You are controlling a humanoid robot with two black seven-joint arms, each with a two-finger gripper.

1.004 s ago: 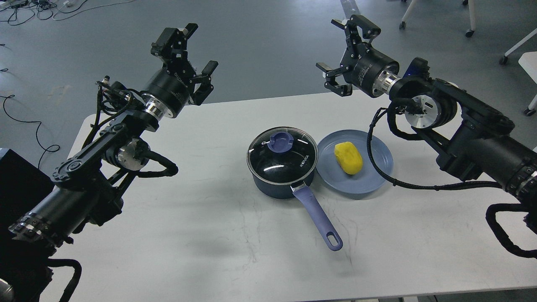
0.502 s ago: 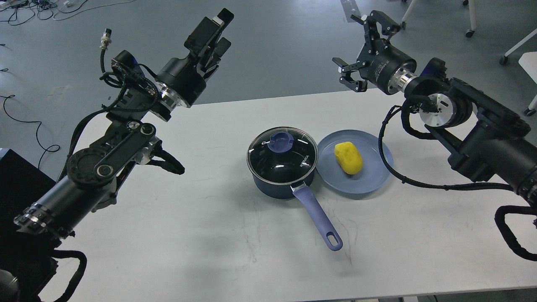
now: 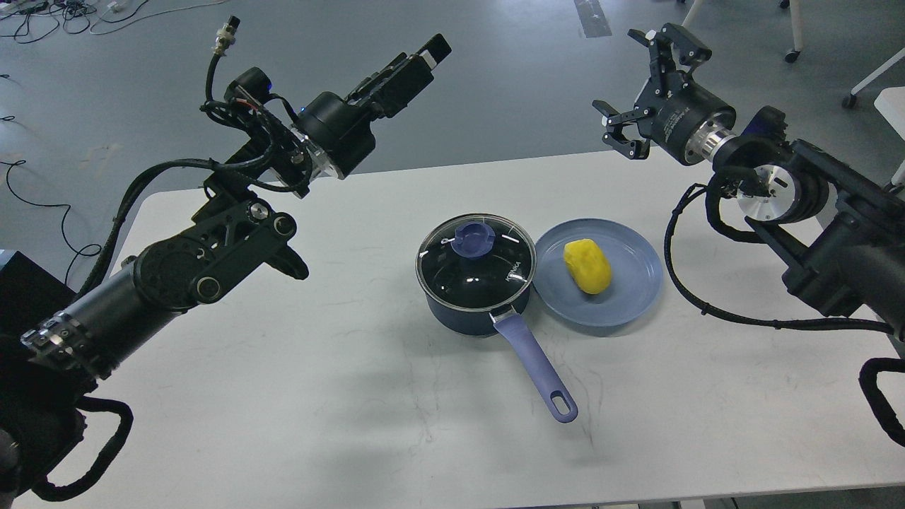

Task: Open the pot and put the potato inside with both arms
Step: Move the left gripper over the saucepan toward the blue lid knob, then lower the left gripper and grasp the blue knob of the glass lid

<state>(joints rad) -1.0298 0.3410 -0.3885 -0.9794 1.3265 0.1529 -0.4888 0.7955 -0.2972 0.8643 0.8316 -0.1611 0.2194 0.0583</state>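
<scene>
The dark navy pot (image 3: 475, 305) stands mid-table with its glass lid (image 3: 476, 263) on; the lid's blue knob (image 3: 474, 239) is on top. Its periwinkle handle (image 3: 537, 367) points toward me and right. The yellow potato (image 3: 587, 266) lies on a shallow blue plate (image 3: 631, 305) right of the pot. My left gripper (image 3: 413, 67) is raised above the table's far edge, left of the pot, seen side-on with its fingers together. My right gripper (image 3: 647, 88) is raised beyond the plate, open and empty.
The white table (image 3: 318, 382) has its far edge just below both grippers. Beyond it lies grey floor with cables (image 3: 56, 14) at top left and chair legs (image 3: 795, 35) at top right. A black box (image 3: 28, 297) sits at the left edge.
My left gripper has swung right and turned side-on, toward the pot's side. My right gripper has moved right and slightly down. Pot, lid and potato have not moved.
</scene>
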